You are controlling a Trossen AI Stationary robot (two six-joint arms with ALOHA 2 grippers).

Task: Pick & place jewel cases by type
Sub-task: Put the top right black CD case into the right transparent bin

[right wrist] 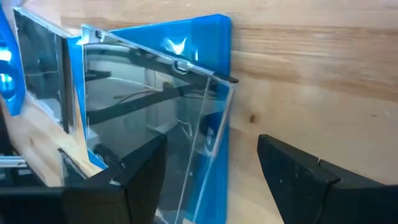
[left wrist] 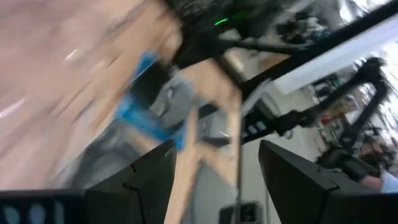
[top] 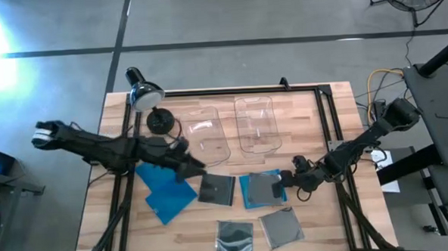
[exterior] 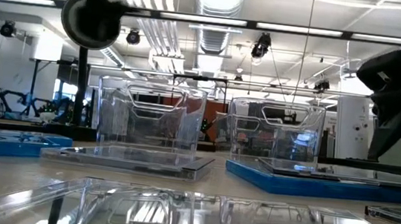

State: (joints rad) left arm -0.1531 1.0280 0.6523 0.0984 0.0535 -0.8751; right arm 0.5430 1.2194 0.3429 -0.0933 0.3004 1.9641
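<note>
- I count two clear bins [top: 201, 130] at 12 o'clock.
- I see three blue jewel cases [top: 168, 190] and four grey jewel cases [top: 216, 189] at 6 o'clock.
- My right gripper [right wrist: 208, 171] gapes half open by one blue case.
- My left gripper [left wrist: 214, 180] also gapes, holding nothing.

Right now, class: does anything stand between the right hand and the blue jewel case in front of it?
Yes, a grey jewel case lies on top of it. The right hand sits open at the edge of the blue jewel case, and the right wrist view shows bare table and other cases beside the case.
</note>
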